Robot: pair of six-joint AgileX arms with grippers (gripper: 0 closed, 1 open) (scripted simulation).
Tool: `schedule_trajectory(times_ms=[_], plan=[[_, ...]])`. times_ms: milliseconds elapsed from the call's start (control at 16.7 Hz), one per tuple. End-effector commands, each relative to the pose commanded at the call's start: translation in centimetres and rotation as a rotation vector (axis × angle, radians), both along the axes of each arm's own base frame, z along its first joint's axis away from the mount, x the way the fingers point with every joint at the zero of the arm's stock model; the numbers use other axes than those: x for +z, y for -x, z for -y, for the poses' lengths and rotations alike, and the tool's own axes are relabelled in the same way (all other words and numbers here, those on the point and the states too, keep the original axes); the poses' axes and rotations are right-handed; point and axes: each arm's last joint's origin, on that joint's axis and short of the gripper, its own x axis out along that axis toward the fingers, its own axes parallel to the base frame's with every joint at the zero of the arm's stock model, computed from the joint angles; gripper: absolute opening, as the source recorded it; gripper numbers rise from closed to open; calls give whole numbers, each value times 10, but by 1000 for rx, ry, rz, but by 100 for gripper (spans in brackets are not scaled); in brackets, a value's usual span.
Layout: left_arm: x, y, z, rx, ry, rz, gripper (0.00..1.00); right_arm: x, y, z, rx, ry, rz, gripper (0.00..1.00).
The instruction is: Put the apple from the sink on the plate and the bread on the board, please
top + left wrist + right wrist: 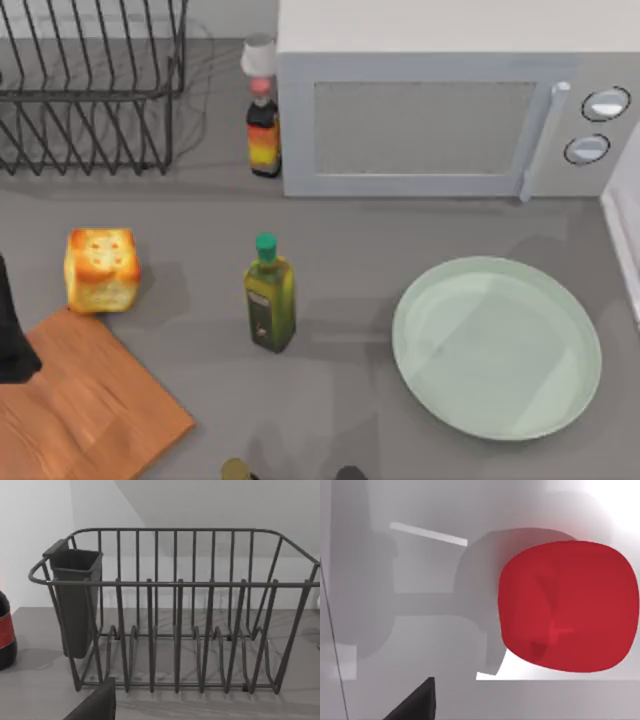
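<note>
The apple (pixel 567 605), plain bright red and rounded, lies close in front of my right gripper (pixel 415 705) on the pale sink floor. A dark part of that gripper juts in beside the apple and does not touch it. The pale green plate (pixel 497 347) lies on the counter at the right with nothing on it. The golden bread (pixel 100 270) stands on the counter at the left, just past the far corner of the wooden board (pixel 85 405). My left arm (pixel 10 330) is a dark shape at the left edge over the board. Its gripper (pixel 95 705) faces the dish rack.
A wire dish rack (pixel 90 90) with a dark cutlery cup (pixel 75 600) stands at the back left. A microwave (pixel 450 100) is at the back right, with a sauce bottle (pixel 263 135) beside it. An olive oil bottle (pixel 270 295) stands mid-counter between bread and plate. The sink's rim (pixel 625 250) runs along the right edge.
</note>
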Motion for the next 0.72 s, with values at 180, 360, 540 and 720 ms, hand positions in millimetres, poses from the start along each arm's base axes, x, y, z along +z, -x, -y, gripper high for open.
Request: schedule_trajectory(times_ms=[180, 360, 540, 720], plan=[[0, 0, 0, 0, 0, 0, 100, -48, -1, 1, -1, 4, 16, 100], [0, 0, 0, 0, 0, 0, 100, -87, 4, 0, -3, 2, 9, 100], [0, 0, 0, 0, 0, 0, 100, -97, 7, 0, -3, 0, 1, 100], [0, 0, 0, 0, 0, 0, 100, -97, 7, 0, -3, 0, 1, 92]])
